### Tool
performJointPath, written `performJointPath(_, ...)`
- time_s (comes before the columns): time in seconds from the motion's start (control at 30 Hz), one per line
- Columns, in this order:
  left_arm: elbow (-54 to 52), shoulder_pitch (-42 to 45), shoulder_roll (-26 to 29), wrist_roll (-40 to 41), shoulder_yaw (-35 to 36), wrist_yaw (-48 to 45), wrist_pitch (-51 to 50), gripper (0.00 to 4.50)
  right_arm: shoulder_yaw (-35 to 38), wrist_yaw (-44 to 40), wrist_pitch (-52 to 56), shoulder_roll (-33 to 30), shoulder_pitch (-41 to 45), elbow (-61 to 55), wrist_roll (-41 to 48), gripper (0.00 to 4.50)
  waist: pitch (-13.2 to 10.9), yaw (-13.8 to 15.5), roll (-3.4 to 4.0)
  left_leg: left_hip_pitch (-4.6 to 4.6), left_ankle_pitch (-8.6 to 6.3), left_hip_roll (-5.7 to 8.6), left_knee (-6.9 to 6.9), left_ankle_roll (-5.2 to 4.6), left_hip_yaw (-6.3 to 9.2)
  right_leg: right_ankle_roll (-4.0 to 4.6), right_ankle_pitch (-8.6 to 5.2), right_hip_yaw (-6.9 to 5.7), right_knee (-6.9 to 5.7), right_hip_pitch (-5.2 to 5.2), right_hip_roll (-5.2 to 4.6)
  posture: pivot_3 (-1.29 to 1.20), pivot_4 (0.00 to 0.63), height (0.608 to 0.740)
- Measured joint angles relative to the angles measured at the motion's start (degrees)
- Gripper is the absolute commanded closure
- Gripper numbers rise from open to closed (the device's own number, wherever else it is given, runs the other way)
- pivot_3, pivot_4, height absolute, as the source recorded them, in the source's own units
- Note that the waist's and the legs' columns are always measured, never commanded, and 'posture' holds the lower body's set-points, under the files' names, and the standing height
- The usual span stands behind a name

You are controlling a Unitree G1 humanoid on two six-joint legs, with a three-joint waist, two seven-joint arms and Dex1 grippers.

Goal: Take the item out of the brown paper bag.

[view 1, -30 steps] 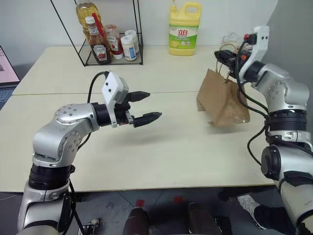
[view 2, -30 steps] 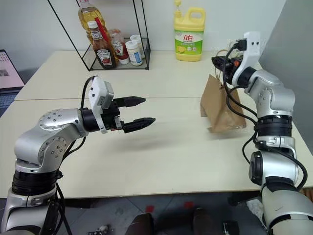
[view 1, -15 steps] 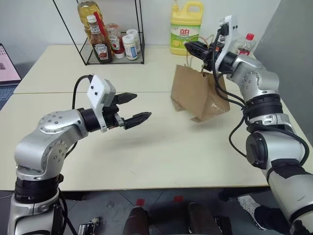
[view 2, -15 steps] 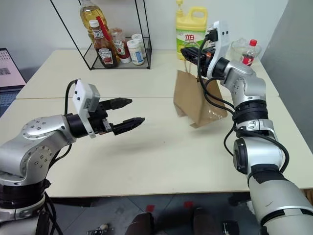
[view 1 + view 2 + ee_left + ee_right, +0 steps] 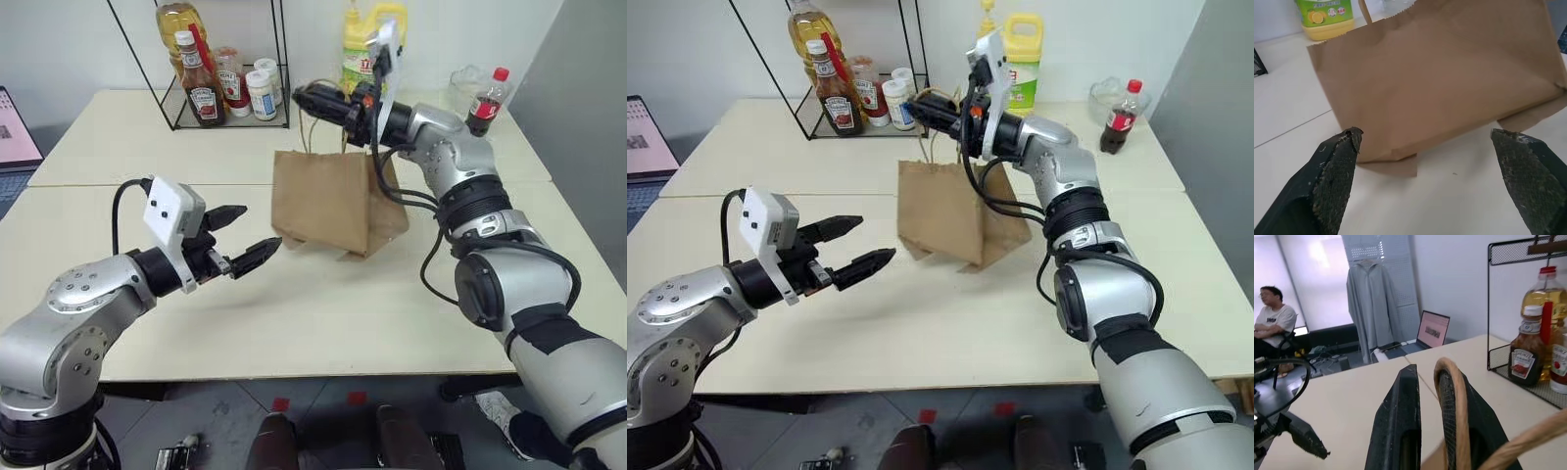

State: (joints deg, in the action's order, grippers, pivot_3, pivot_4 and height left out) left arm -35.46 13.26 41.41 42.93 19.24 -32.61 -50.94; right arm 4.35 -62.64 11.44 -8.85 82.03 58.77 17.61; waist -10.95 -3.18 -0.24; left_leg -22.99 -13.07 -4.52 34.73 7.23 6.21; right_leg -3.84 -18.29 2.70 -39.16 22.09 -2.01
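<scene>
**Brown paper bag hangs by a handle at mid-counter**

Brown paper bag [image 5: 331, 201], plain kraft with folded sides, hangs from one tan twisted-cord loop handle [image 5: 1449, 401] pinched between the narrowed black fingers of the right claw [image 5: 921, 105]. The second loop handle [image 5: 924, 147] stands free above the bag's mouth. The bag tilts, its bottom corners at or just above the pale beige counter [image 5: 392, 313]; whether they touch it I cannot tell. Its mouth faces up, and the snack packet inside cannot be seen.

The left claw [image 5: 241, 238] hovers above the counter with its two black fingers spread wide and nothing between them, pointing at the bag's near face from just beside its lower edge. In the left wrist view the bag's flat brown wall spans the gap between the fingers [image 5: 1334, 169].

A broad stretch of bare counter lies along the near edge. Toward the back edge stand a black wire rack [image 5: 227, 73] holding sauce and oil bottles, a yellow detergent jug [image 5: 1023, 59] behind the right arm, and a red-capped dark cola bottle [image 5: 487, 98] well apart at the far right. A seam [image 5: 88, 186] between two counter tops runs across behind the left claw.
</scene>
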Motion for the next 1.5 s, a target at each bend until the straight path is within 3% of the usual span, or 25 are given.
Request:
performJointPath(0.17,-0.58,-0.66,0.01,1.42,0.28,1.07,-0.08,0.00,-1.18,-2.60,-0.47,-3.07,-0.59,0.35,-1.46,4.23,-0.02,0.18,-0.04,-0.01,0.03,0.00,0.01,0.05,0.00,0.00,0.00,0.00,0.01,0.00,0.00,0.00,0.150,0.740)
performJointPath(0.33,1.51,2.06,0.07,1.10,-2.87,0.34,0.52,0.00,-5.01,-7.41,0.64,-10.48,-3.87,-3.26,-5.44,4.23,-0.03,0.26,-0.04,0.01,0.03,0.00,0.02,0.04,-0.01,0.00,0.00,0.00,0.02,0.00,0.00,0.00,0.150,0.740)
performJointPath(0.63,7.57,7.04,-0.41,-2.08,-10.42,-3.14,4.35,0.00,-7.82,-6.73,8.27,-17.61,-16.25,-20.93,-7.46,4.23,-0.03,-0.35,-0.04,0.02,0.04,0.00,0.05,0.06,-0.03,0.00,0.00,0.04,-0.04,0.01,0.00,0.00,0.150,0.740)
performJointPath(0.67,8.00,7.21,-0.45,-2.41,-10.79,-3.32,4.80,0.00,-7.82,-6.02,9.07,-17.90,-17.03,-22.40,-7.45,3.52,-0.03,-0.39,-0.04,0.02,0.04,0.00,0.05,0.06,-0.03,0.00,0.00,0.04,-0.05,0.01,0.00,0.00,0.150,0.740)
performJointPath(0.7,8.24,7.24,-0.45,-2.58,-10.93,-3.38,4.99,0.00,-7.82,-5.80,9.36,-18.03,-17.37,-23.09,-7.44,3.52,-0.03,-0.39,-0.04,0.02,0.04,0.00,0.06,0.06,-0.03,0.00,0.00,0.04,-0.06,0.01,0.00,0.00,0.150,0.740)
performJointPath(0.77,8.80,7.60,-0.56,-2.82,-11.23,-4.04,5.24,0.00,-7.80,-4.96,10.64,-18.76,-18.23,-25.98,-7.36,3.08,-0.02,-0.28,-0.04,0.01,0.03,0.00,0.08,0.06,-0.02,-0.01,0.00,0.03,-0.06,0.00,0.00,0.00,0.150,0.740)
performJointPath(0.9,9.88,7.89,-0.58,-3.46,-11.71,-5.34,6.09,0.00,-7.56,-4.62,16.42,-22.63,-22.10,-33.43,-6.33,1.87,-0.03,0.31,-0.06,-0.01,0.03,0.02,0.11,0.05,-0.02,-0.01,0.01,0.03,-0.02,-0.02,-0.01,0.00,0.150,0.740)
performJointPath(1.17,11.42,8.57,-0.56,-4.72,-12.39,-7.04,7.57,0.00,-6.81,-6.92,27.38,-27.82,-22.92,-40.87,-0.32,1.87,-0.03,0.09,-0.06,0.01,-0.03,0.02,0.11,-0.05,-0.02,-0.01,0.01,0.03,-0.04,-0.03,-0.01,0.00,0.150,0.740)
performJointPath(1.5,11.47,8.93,-0.57,-5.17,-12.44,-7.98,7.63,0.00,-5.60,-3.56,37.33,-25.56,-23.07,-45.96,6.33,1.87,-0.03,0.02,-0.06,0.01,-0.03,0.01,0.12,-0.06,-0.02,-0.02,0.01,0.03,-0.04,-0.03,-0.01,0.00,0.150,0.740)
